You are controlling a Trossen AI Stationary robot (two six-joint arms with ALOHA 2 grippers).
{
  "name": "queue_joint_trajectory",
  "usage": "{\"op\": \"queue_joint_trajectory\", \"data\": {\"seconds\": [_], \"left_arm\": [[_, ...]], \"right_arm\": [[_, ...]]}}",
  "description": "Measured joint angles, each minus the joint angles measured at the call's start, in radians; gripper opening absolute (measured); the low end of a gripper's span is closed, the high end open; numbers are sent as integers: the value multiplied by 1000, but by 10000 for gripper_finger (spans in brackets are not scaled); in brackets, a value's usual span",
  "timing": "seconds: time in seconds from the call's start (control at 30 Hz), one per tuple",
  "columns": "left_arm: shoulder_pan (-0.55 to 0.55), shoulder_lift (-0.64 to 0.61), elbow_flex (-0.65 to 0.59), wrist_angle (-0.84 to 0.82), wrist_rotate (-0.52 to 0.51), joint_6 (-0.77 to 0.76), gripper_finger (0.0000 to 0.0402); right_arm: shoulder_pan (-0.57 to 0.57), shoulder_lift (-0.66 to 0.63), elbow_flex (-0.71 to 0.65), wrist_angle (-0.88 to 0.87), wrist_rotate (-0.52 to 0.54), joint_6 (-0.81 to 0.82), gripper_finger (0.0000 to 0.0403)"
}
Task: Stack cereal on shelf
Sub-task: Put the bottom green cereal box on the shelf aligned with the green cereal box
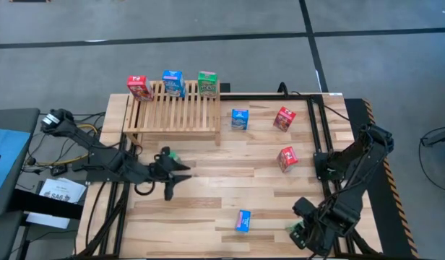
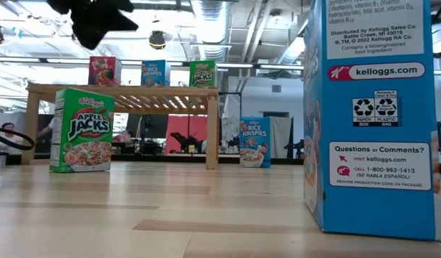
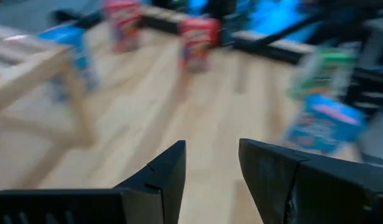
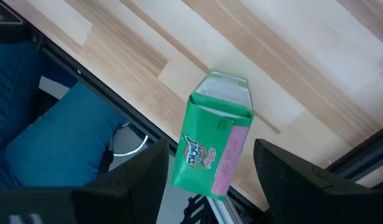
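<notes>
Left gripper (image 1: 180, 170) partly open, empty, mid-table (image 1: 208, 195); right gripper (image 4: 210, 163) clamped on green cereal box (image 4: 211, 134) at table's near right edge; three boxes atop shelf (image 1: 172, 115), five loose on table, roughly one-third stacked.

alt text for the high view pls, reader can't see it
Overhead: three cereal boxes, red, blue and green, stand along the far edge of a slatted wooden shelf. Six more boxes dot the plank table, with the left gripper nearby.
</notes>
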Motion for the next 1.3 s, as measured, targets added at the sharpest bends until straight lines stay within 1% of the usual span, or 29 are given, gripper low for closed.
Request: {"op": "queue_joint_trajectory", "data": {"seconds": [0.1, 0.17, 0.23, 0.33, 0.53, 0.77, 1.03, 1.17, 1.3], "left_arm": [[0, -63, -95, 147, 79, 95, 138], [0, -112, -153, 209, 136, 148, 138], [0, -167, -200, 246, 188, 183, 138], [0, -248, -253, 250, 219, 210, 138], [0, -362, -337, 248, 218, 284, 138], [0, -461, -443, 256, 156, 259, 138], [0, -546, -501, 275, 75, 320, 138], [0, -571, -513, 262, 77, 325, 138], [0, -576, -513, 259, 72, 362, 138]], "right_arm": [[-9, 0, 0, 0, 0, 0, 261], [-13, 0, 0, -1, 0, 0, 261], [-19, 0, 0, -1, 0, -1, 261], [-24, 0, 0, 0, 0, -8, 261], [-24, 0, 0, 0, 0, -8, 261], [-20, 0, 0, 2, -1, -8, 261], [-20, 0, 0, 3, -1, -8, 261], [-20, 0, 0, 3, -1, -8, 261], [-20, 0, 0, 3, -1, -8, 261]]}}
